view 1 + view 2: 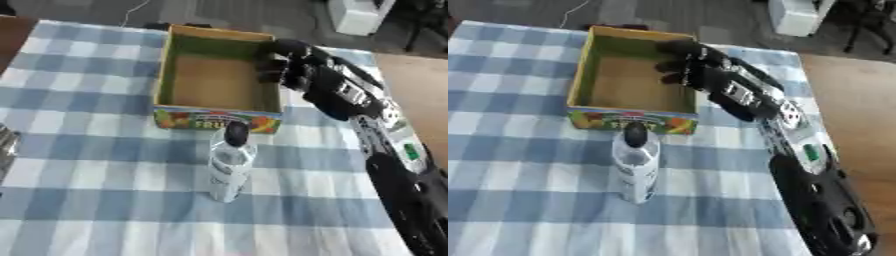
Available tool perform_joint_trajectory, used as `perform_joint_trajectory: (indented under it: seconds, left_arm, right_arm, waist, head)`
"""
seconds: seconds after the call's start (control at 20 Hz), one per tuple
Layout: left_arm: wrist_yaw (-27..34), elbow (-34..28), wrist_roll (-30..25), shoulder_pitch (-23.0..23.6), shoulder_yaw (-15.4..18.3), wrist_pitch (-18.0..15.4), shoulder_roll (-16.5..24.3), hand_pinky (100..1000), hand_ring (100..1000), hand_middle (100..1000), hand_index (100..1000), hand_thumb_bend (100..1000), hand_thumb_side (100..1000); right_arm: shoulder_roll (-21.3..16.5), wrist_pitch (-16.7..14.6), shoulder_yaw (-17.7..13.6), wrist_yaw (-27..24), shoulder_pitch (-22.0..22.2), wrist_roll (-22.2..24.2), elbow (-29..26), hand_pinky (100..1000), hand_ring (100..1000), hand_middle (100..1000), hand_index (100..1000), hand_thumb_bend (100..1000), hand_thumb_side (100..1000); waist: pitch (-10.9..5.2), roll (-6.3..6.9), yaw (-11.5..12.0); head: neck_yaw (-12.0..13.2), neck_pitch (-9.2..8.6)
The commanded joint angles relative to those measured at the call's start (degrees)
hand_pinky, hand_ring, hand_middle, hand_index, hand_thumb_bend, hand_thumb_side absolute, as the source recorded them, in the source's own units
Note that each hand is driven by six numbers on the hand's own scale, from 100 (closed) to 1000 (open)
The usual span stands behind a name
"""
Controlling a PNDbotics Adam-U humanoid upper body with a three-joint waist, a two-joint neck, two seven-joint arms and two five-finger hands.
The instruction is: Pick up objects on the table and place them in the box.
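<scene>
Blue-white checked tablecloth (87,165), yellow-green box (219,70), clear black-capped bottle (230,160)

Table surface and items resting on it.
Table (79,150) covered in blue-and-white checked cloth; open cardboard box (219,107) stands far centre; clear capped bottle (231,162) upright just before it.

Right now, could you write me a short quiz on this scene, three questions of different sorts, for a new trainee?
1. True or false: the water bottle lies inside the cardboard box.
2. Which hand is over the box's right wall? A) left B) right
3. Fill in: the bottle stands upright on the ____ checked tablecloth.

Key:
1. False; it stands on the cloth in front of the box.
2. B, the right hand, fingers extended and holding nothing.
3. Blue and white.
</scene>
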Motion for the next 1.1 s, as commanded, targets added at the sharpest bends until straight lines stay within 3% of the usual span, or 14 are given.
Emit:
perform_joint_trajectory:
  seconds: [0.05, 0.4, 0.55, 1.1]
  left_arm:
    - [0.2, -1.0, 1.7, -0.4, 0.4, -1.8, 1.3, 494, 588, 652, 738, 100, 819]
    - [0.1, -1.0, 1.7, -0.4, 0.4, -1.8, 1.4, 494, 588, 652, 738, 100, 819]
    - [0.1, -1.0, 1.7, -0.5, 0.3, -1.8, 1.4, 494, 588, 652, 738, 100, 819]
    - [0.2, -1.0, 1.6, -0.6, 0.3, -1.8, 1.4, 494, 589, 652, 737, 100, 819]
  right_arm:
    - [-2.8, -1.2, -0.1, -0.2, -0.2, 0.1, -1.3, 931, 941, 1000, 1000, 240, 636]
    - [-6.6, -9.4, 0.8, 1.7, 0.7, -2.2, -2.5, 924, 916, 1000, 1000, 310, 533]
    - [-7.4, -12.4, 1.3, 2.9, 1.2, -2.9, -2.4, 924, 915, 1000, 1000, 303, 529]
    - [-9.6, -17.4, 3.1, 4.3, 1.8, -1.7, -2.4, 926, 910, 1000, 1000, 316, 520]
  waist:
    - [-1.02, 0.37, -0.1]
    - [-0.96, 0.18, -0.1]
    - [-0.98, 0.15, 0.0]
    - [-0.98, 0.07, 0.0]
  head:
    - [0.5, -0.04]
    - [0.8, -0.04]
    - [1.0, -0.04]
    - [1.2, -0.04]
